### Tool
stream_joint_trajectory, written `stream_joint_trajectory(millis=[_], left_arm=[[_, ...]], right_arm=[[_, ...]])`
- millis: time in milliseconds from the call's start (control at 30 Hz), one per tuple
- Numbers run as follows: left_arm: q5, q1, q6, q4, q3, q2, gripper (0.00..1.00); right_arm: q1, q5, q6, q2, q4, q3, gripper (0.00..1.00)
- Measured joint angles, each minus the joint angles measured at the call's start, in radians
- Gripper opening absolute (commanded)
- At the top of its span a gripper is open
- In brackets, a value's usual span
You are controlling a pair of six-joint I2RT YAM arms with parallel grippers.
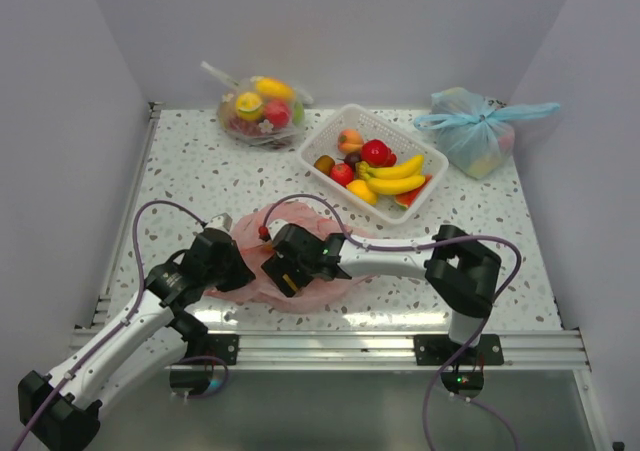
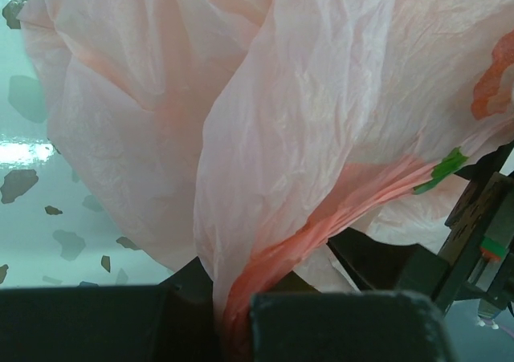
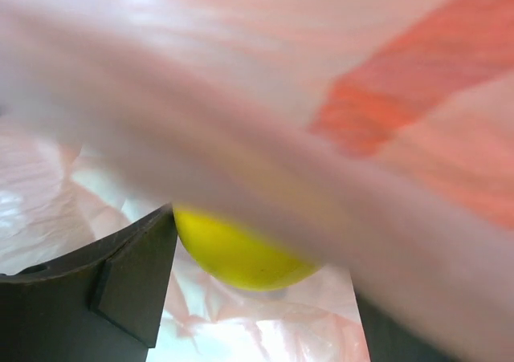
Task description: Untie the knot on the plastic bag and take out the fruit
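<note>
The pink plastic bag (image 1: 305, 293) lies crumpled on the table at the near middle, and it fills the left wrist view (image 2: 305, 121). My left gripper (image 1: 240, 267) is at the bag's left edge, shut on a bunched strip of its pink film (image 2: 265, 258). My right gripper (image 1: 283, 271) reaches in from the right, under the film. In the right wrist view a yellow fruit (image 3: 241, 254) sits between its jaws, against the left finger (image 3: 132, 278). Pink film (image 3: 265, 121) hides the fruit's top. No tied knot shows.
A white basket (image 1: 405, 134) holding bananas, apples and other toy fruit stands at the back middle. A clear bag of fruit (image 1: 258, 111) sits at the back left. A light blue tied bag (image 1: 475, 131) sits at the back right.
</note>
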Motion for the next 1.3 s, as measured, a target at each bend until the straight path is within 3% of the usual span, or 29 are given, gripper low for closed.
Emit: stream_joint_trajectory(millis=[100, 200, 300, 500, 800, 967, 1100, 1200, 1300], left_arm=[[0.0, 0.0, 0.0, 0.0, 0.0, -0.001, 0.03], [0.0, 0.0, 0.0, 0.0, 0.0, 0.0, 0.03], [0.0, 0.0, 0.0, 0.0, 0.0, 0.0, 0.03], [0.0, 0.0, 0.0, 0.0, 0.0, 0.006, 0.03], [-0.001, 0.0, 0.0, 0.0, 0.0, 0.008, 0.03], [-0.002, 0.0, 0.0, -0.001, 0.0, 0.008, 0.03], [-0.002, 0.0, 0.0, -0.002, 0.0, 0.008, 0.03], [-0.004, 0.0, 0.0, -0.003, 0.0, 0.006, 0.03], [-0.005, 0.0, 0.0, -0.003, 0.0, 0.002, 0.03]], right_arm=[[-0.002, 0.024, 0.006, 0.0, 0.007, -0.001, 0.73], [-0.003, 0.037, 0.011, -0.001, 0.018, -0.008, 0.51], [-0.003, 0.051, 0.011, -0.016, 0.025, -0.02, 0.38], [-0.003, 0.051, -0.018, -0.156, 0.023, -0.016, 0.31], [-0.044, 0.136, -0.11, -0.348, 0.023, 0.132, 0.32], [-0.247, 0.193, -0.117, -0.356, 0.037, 0.179, 0.36], [-0.427, 0.234, -0.108, -0.261, 0.039, 0.261, 0.43], [-0.509, 0.259, -0.095, -0.143, 0.055, 0.325, 0.51], [-0.547, 0.266, -0.083, -0.032, 0.051, 0.373, 0.77]])
